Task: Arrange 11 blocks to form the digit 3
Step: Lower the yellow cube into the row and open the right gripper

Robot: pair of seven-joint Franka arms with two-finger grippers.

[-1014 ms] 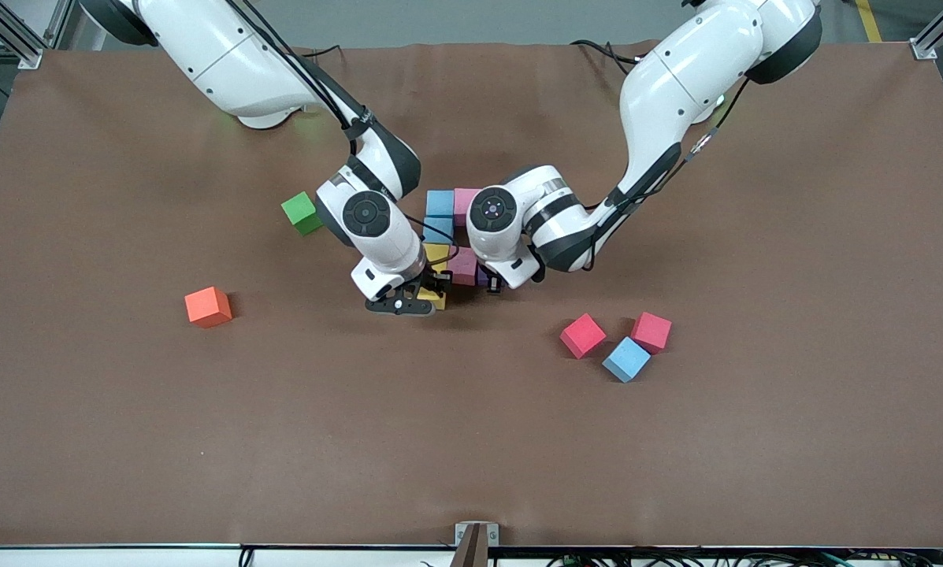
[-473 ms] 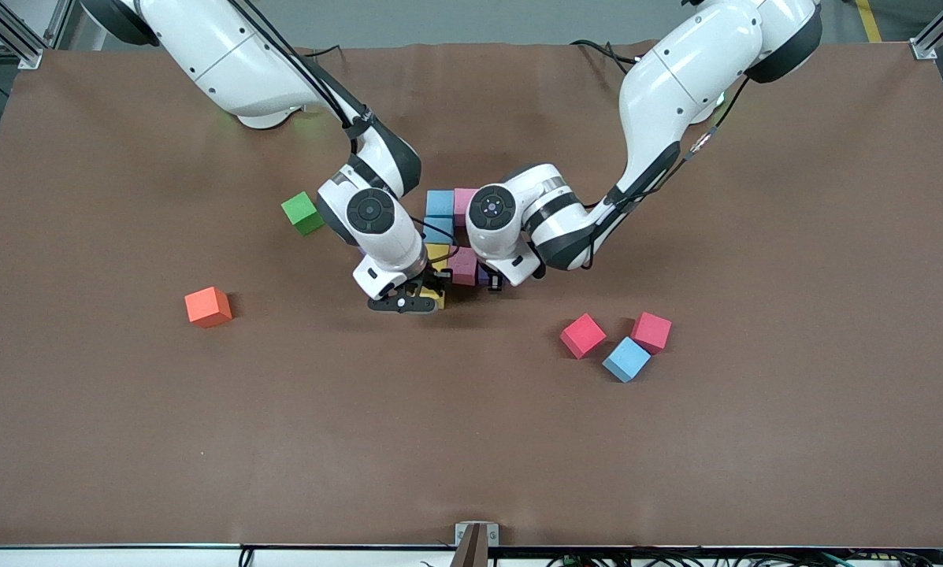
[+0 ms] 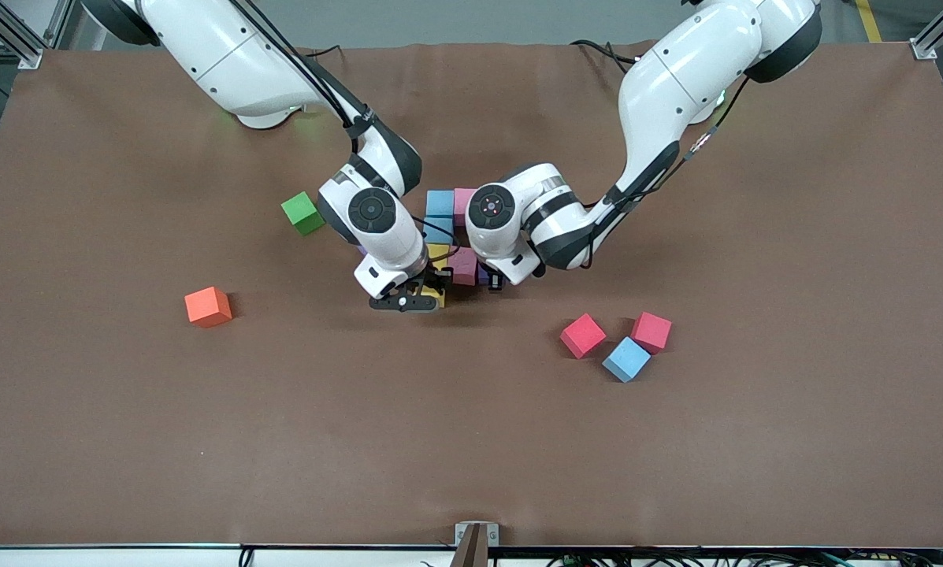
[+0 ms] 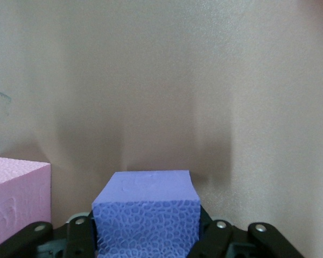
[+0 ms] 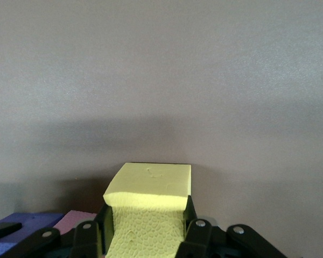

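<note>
Front view: my two arms meet over the half-built digit 3 (image 3: pixel 449 236) at mid-table. My right gripper (image 3: pixel 421 302) is clenched on a yellow block (image 5: pixel 149 207) at the figure's edge nearest the camera; my left gripper (image 3: pixel 490 281) grips a purple block (image 4: pixel 145 212) beside a pink block (image 4: pixel 16 201). Three loose blocks (image 3: pixel 617 340) lie toward the left arm's end.

Open table (image 3: pixel 471 441) lies nearer the camera than the block cluster (image 3: pixel 449 236).

Purple cube (image 4: pixel 145 215) & yellow cube (image 5: pixel 148 209): honeycomb-textured sides.
</note>
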